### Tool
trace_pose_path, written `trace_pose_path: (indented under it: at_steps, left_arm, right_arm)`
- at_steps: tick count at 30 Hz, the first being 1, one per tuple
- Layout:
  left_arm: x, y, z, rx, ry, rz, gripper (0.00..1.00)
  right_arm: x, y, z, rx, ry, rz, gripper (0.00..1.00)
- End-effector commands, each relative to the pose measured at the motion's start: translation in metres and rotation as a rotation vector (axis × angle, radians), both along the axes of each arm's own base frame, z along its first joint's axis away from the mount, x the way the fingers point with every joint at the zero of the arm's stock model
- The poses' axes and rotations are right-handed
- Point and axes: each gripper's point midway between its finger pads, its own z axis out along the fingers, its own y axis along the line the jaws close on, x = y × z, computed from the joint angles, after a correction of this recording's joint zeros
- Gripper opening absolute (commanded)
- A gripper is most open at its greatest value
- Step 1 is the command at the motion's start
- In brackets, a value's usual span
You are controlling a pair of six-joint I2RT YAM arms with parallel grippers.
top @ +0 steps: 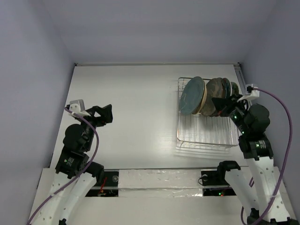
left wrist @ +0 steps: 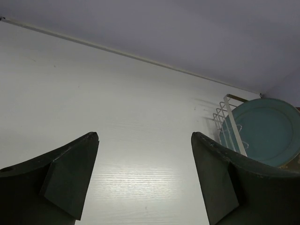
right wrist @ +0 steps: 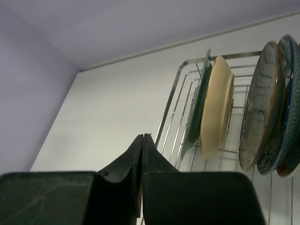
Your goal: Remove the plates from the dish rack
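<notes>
We see the left gripper on the left side of the white table, well apart from the rack. In the left wrist view its fingers stand wide apart with nothing between them. Right of centre sits the dish rack, near the table's far right corner, its near half bare wire. The plates stand on edge in its far half, packed in a row: teal plate leftmost, cream plate just beside it, then grey-olive plate, blue-patterned plate, and a red sliver we can't make out well. The right gripper hangs over the rack by the plates. The right wrist view shows its fingers pressed together, gripping nothing. We cannot tell if it touches a plate.
</notes>
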Motion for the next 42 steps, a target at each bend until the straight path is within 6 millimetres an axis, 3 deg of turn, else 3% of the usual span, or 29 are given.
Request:
trace_pose_path:
  at_steps: [1, 4, 5, 7, 8, 9, 10, 11, 12, 13, 14, 19, 20, 22, 24, 26, 32, 42]
  left_arm:
    - [0.001, 0.002, 0.020, -0.005, -0.055, 0.004, 0.77]
    - [0.000, 0.002, 0.019, -0.008, -0.053, 0.004, 0.75]
    - [0.000, 0.002, 0.018, -0.008, -0.050, 0.004, 0.72]
    - [0.000, 0.002, 0.017, -0.007, -0.047, 0.004, 0.65]
    - [0.000, 0.001, 0.016, -0.012, -0.044, 0.004, 0.59]
    - [0.001, 0.001, 0.013, -0.011, -0.036, 0.004, 0.44]
    - [0.001, 0.001, 0.012, -0.011, -0.032, 0.004, 0.36]
    - [0.002, 0.000, 0.008, -0.008, -0.013, 0.004, 0.26]
    - [0.003, 0.000, 0.006, -0.006, -0.002, 0.004, 0.06]
    - [0.004, 0.000, 0.004, -0.003, 0.009, 0.004, 0.00]
    - [0.005, -0.001, 0.002, 0.000, 0.018, 0.004, 0.00]
    - [0.006, -0.001, -0.003, 0.006, 0.038, 0.004, 0.00]
    - [0.005, -0.001, -0.001, 0.004, 0.032, 0.004, 0.00]
    - [0.005, -0.001, -0.001, 0.001, 0.031, 0.004, 0.03]
    - [0.004, -0.001, -0.001, 0.000, 0.028, 0.004, 0.12]
    - [0.004, -0.001, 0.000, -0.001, 0.027, 0.004, 0.16]
    - [0.005, 0.001, -0.001, -0.002, 0.029, 0.014, 0.25]
    - [0.005, 0.004, 0.000, -0.006, 0.023, 0.023, 0.28]
  right_arm:
    - [0.017, -0.001, -0.005, -0.039, 0.038, -0.038, 0.01]
    - [0.028, 0.002, -0.005, -0.071, 0.061, -0.088, 0.15]
    - [0.033, 0.011, -0.007, -0.081, 0.080, -0.076, 0.26]
    - [0.043, 0.007, -0.009, -0.103, 0.101, -0.138, 0.35]
    - [0.051, 0.010, -0.017, -0.121, 0.129, -0.143, 0.43]
    - [0.054, 0.014, -0.014, -0.126, 0.127, -0.143, 0.45]
    - [0.059, 0.007, -0.016, -0.136, 0.135, -0.188, 0.46]
    - [0.066, 0.009, -0.023, -0.155, 0.158, -0.194, 0.39]
    - [0.070, 0.008, -0.019, -0.158, 0.156, -0.211, 0.28]
    - [0.074, 0.004, -0.022, -0.169, 0.166, -0.237, 0.15]
    - [0.077, 0.003, -0.024, -0.178, 0.176, -0.246, 0.00]
    - [0.100, 0.001, -0.042, -0.226, 0.229, -0.292, 0.01]
    - [0.103, 0.001, -0.043, -0.229, 0.233, -0.298, 0.16]
    - [0.110, 0.003, -0.055, -0.249, 0.266, -0.297, 0.28]
    - [0.114, 0.003, -0.059, -0.252, 0.274, -0.307, 0.35]
    - [0.117, 0.000, -0.062, -0.259, 0.280, -0.330, 0.36]
    - [0.120, -0.001, -0.072, -0.276, 0.301, -0.336, 0.35]
    - [0.124, 0.010, -0.081, -0.305, 0.333, -0.301, 0.20]
